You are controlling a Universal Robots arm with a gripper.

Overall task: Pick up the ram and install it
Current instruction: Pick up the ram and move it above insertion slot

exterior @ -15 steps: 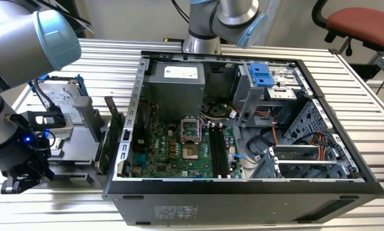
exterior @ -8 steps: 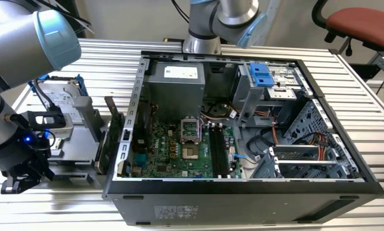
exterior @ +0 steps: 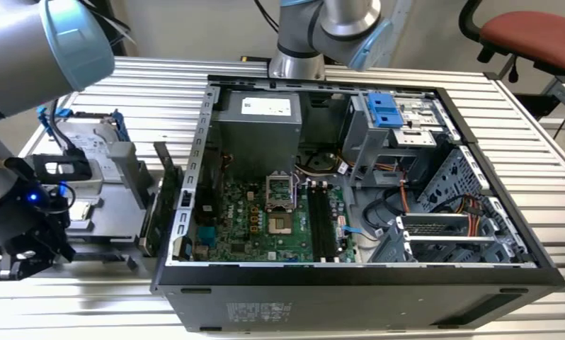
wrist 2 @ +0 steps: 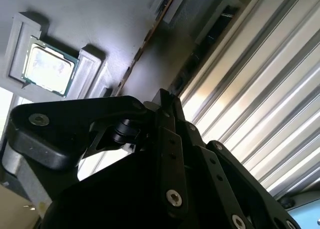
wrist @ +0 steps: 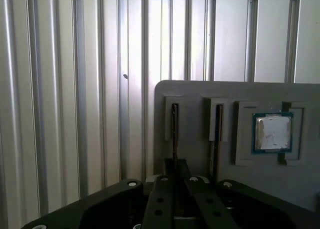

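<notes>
The ram [wrist: 174, 134] is a thin dark stick standing on edge in one slot of a grey holder [wrist: 200, 91]. In the second wrist view its edge [wrist 2: 142, 49] runs straight into the fingertips. My gripper [wrist: 176, 181] is lined up over the near end of this stick, with its fingers drawn close together on it, shut. A second similar stick [wrist: 218, 134] stands in the neighbouring slot. In the exterior view my gripper [exterior: 18, 258] hangs low at the left, beside the grey holder [exterior: 112, 191]. The motherboard's long black memory slots [exterior: 322, 219] lie inside the open computer case [exterior: 358, 283].
A processor chip [wrist: 272, 133] sits in a square pocket of the holder, beside the two slots. A dark card [exterior: 164, 191] stands on edge between holder and case. The case wall rises between the holder and the motherboard [exterior: 254, 219]. A second arm's base [exterior: 306, 42] stands behind the case.
</notes>
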